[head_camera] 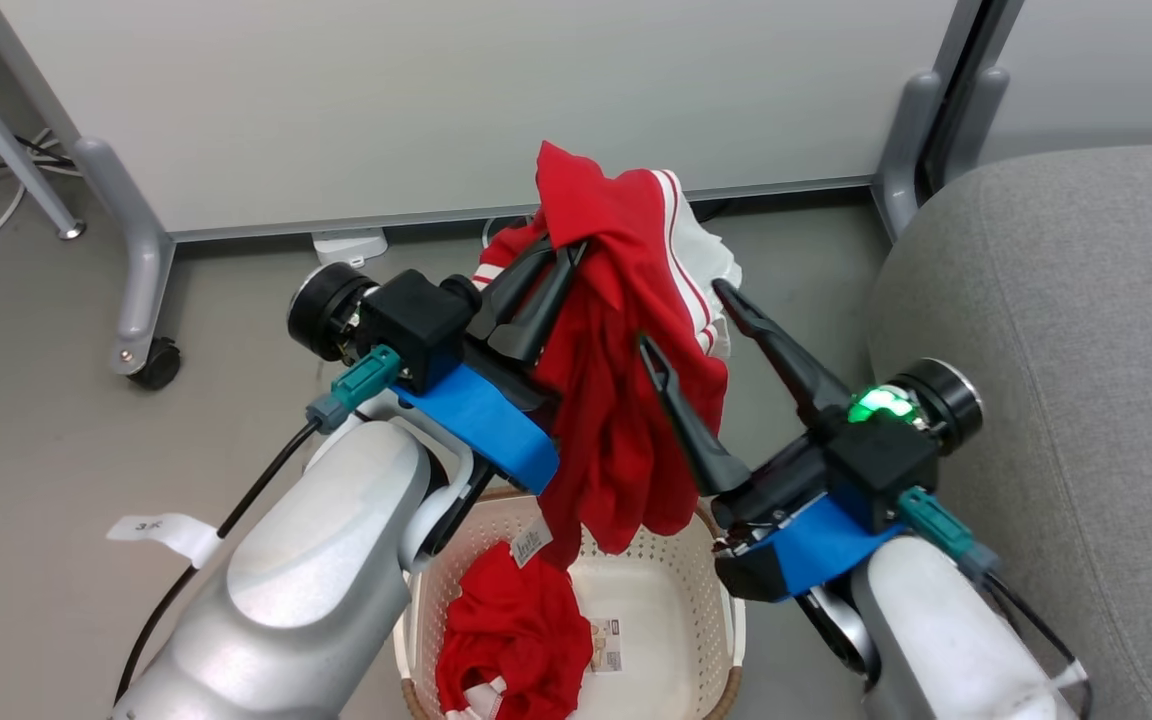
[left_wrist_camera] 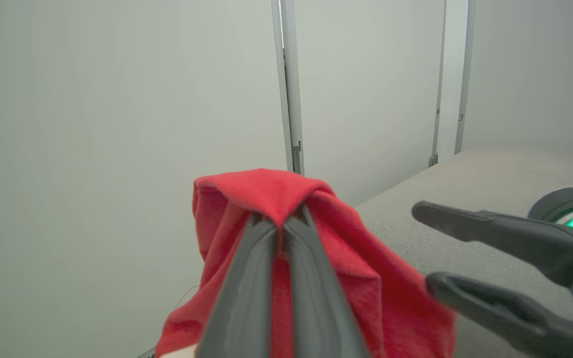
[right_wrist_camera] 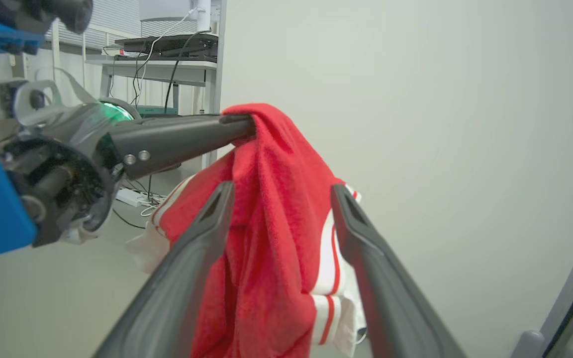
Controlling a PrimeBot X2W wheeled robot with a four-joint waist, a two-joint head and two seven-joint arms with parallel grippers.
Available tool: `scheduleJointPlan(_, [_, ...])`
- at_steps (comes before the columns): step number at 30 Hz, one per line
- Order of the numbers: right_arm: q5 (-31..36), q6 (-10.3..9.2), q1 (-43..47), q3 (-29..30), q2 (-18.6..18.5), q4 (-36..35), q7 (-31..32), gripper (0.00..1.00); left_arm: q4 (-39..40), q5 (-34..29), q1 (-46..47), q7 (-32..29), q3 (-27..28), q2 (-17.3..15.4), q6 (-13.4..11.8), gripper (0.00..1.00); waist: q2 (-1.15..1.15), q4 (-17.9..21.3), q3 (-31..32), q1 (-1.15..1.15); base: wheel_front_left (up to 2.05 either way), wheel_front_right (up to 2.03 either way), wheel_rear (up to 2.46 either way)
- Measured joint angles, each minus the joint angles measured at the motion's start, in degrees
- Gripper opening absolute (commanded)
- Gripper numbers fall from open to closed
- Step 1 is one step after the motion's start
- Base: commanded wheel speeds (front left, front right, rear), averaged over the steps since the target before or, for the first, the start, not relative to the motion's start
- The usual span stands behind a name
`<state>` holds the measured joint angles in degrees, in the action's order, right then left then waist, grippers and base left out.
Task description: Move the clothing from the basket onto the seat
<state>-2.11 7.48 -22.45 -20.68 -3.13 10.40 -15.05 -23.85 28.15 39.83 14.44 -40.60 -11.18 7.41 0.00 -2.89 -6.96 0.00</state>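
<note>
Centrally, the left pincer [head_camera: 561,255] is shown clamped together on a fold of 1 red garment [head_camera: 616,400], which is held above the basket [head_camera: 676,600] and hangs down toward its opening. White stripes and white trim are seen on the side of the cloth nearer the seat [head_camera: 1066,330]. The right pincer [head_camera: 684,318] is shown with its fingers spread apart, 1 on each side of the hanging cloth; whether they touch it cannot be told. A 2nd red garment [head_camera: 511,630] is seen crumpled inside the basket, beside a label sticker [head_camera: 606,645] on its bottom. The basket is set on the floor [head_camera: 56,450], near the grey seat.
</note>
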Motion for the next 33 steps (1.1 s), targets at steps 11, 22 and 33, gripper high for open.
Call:
scheduleJointPlan(11, [3.3,0.0,-6.9,-2.8,-0.1,13.9,0.0,1.0,0.4,-0.4,0.7,0.1,-2.0,0.9,0.0,0.0,0.0,-1.8,-0.8,0.0,0.0,0.0,0.0])
scheduleJointPlan(22, [-0.4,0.0,-8.8,-3.6,0.2,17.8,0.0,0.0,0.5,-0.1,1.4,0.3,-2.9,1.4,0.0,0.0,0.0,-2.4,-0.8,0.0,0.0,0.0,0.0])
scheduleJointPlan(33, [-1.5,0.0,-8.7,-3.9,0.2,17.6,0.0,0.0,0.4,-0.1,1.4,0.4,-2.9,1.3,0.0,0.0,0.0,-2.2,-1.0,0.0,0.0,0.0,0.0])
